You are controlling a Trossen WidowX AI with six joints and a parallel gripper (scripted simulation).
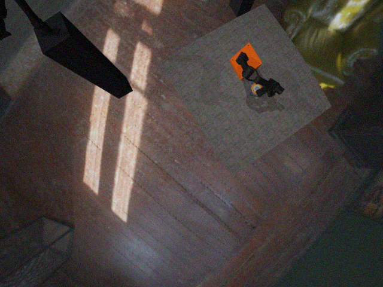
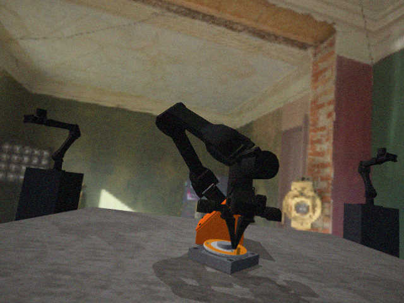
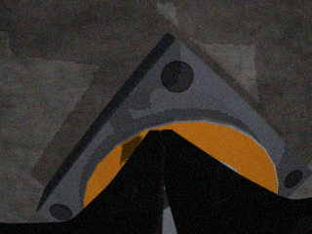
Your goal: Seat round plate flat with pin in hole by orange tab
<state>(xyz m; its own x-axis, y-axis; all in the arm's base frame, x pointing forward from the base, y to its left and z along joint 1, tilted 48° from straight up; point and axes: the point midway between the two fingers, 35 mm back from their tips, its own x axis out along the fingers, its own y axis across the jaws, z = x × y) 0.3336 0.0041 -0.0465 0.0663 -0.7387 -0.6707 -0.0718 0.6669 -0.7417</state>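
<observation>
The round plate (image 1: 252, 88) (image 2: 224, 251) (image 3: 229, 146), orange with a white inner ring, sits around the grey post (image 2: 223, 243) on the square grey base (image 2: 212, 261) (image 3: 207, 88). In the exterior view the plate looks slightly tilted, its left side higher; how flat it lies is hard to tell. Its small tab (image 2: 238, 250) (image 3: 130, 149), shaded brown-orange, stands near the rim close beside the fingertips. My gripper (image 2: 234, 248) (image 3: 160, 140) is shut with nothing between the fingers. Its tips are at the plate's top, beside the tab; contact cannot be told. The pin and the hole beside the tab are not discernible.
The orange mount (image 1: 253, 58) (image 2: 215, 230) of the arm stands right behind the base. The base has dark round holes at its corners, one (image 3: 177, 76) at the near corner. Two other black arms on dark pedestals (image 2: 48, 192) (image 2: 372, 225) stand beyond the table (image 2: 81, 247).
</observation>
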